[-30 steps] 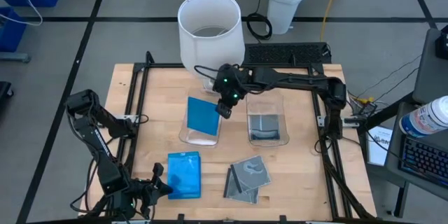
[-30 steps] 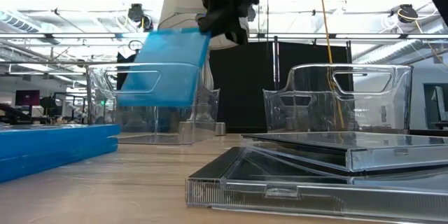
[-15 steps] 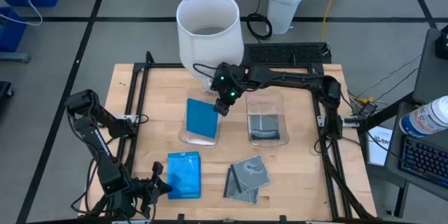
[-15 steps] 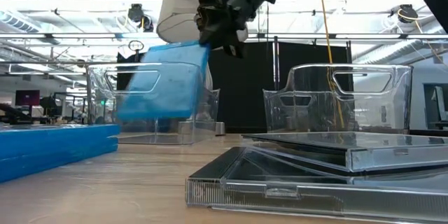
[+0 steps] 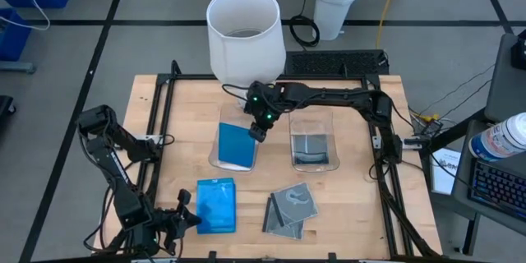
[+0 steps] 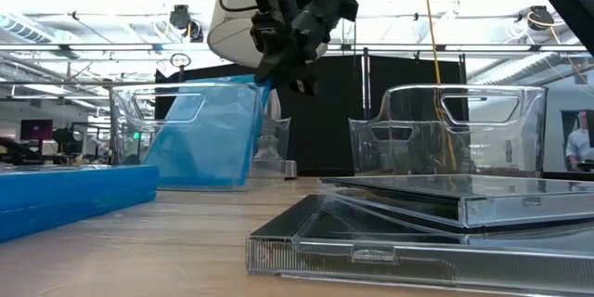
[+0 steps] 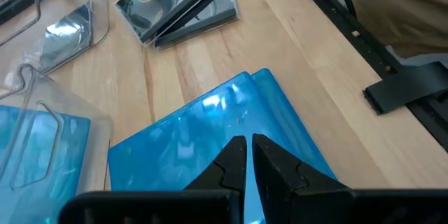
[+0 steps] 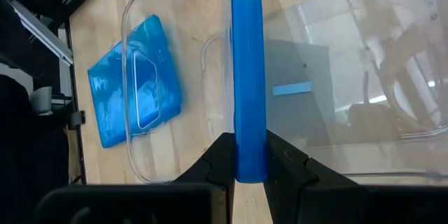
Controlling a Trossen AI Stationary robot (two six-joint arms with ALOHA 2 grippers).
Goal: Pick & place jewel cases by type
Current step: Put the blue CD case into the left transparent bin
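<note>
My right gripper [image 5: 257,128] is shut on a bright blue jewel case [image 5: 235,143], which stands tilted inside the left clear tray [image 5: 238,165]. The right clear tray [image 5: 315,122] holds dark grey cases. Two more blue jewel cases [image 5: 216,205] lie stacked flat on the table near its front edge. A loose pile of smoky grey jewel cases [image 5: 292,207] lies to their right. My left gripper [image 5: 187,216] waits shut at the blue stack's left edge; in the left wrist view its tips [image 7: 246,155] stand over the top case, and I cannot tell whether they touch it. My right gripper pinches the blue case between its two fingers [image 8: 222,159] at the upper far-right corner [image 6: 264,85], one finger on each flat face. The fingers slant down from the far right. The case is tilted, its lower part down inside the left tray.
A tall white bucket [image 5: 246,33] stands just beyond the table's far edge, behind the left tray. A black keyboard [image 5: 337,63] lies at the far right. Black frame rails [image 5: 156,131] run along the table's sides. Bare wood lies between the trays and the piles.
My right gripper has come down and a little toward the table's left, still shut on the blue case. The case, which hung above the left tray's rim, has sunk into that tray and stays tilted.
</note>
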